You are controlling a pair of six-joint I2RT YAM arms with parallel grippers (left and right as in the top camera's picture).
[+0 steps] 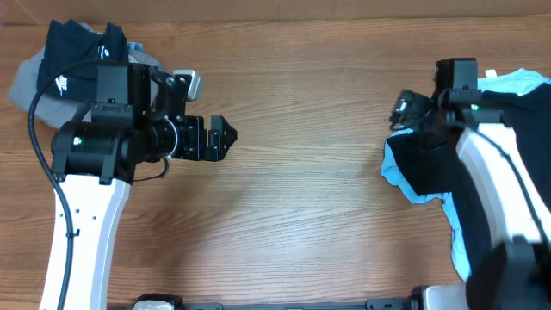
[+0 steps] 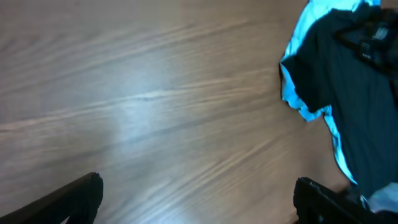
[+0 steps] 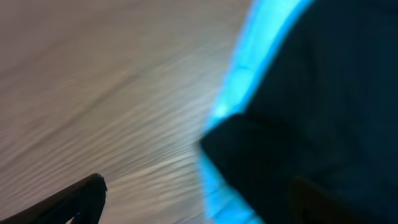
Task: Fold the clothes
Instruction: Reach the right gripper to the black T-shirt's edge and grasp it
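The left gripper (image 1: 225,138) hangs over bare table (image 1: 301,198) on the left side, its jaws spread wide. In its wrist view the two dark fingertips (image 2: 78,199) sit at opposite lower corners with only wood grain between them. It holds nothing and is well apart from any cloth.

The right gripper (image 1: 403,110) is over the left edge of the black T-shirt (image 1: 422,164). Its wrist view is badly blurred. One finger (image 3: 81,199) shows at the lower left over wood, and the other looks to be at the lower right against dark cloth, so the jaws seem wide and not closed on the fabric.

The T-shirt lies rumpled at the table's right side, on top of a blue cloth (image 1: 519,83) that shows along its edges.

At the far left corner lies a grey garment (image 1: 21,86), with a black logo garment (image 1: 73,52) on top of it.
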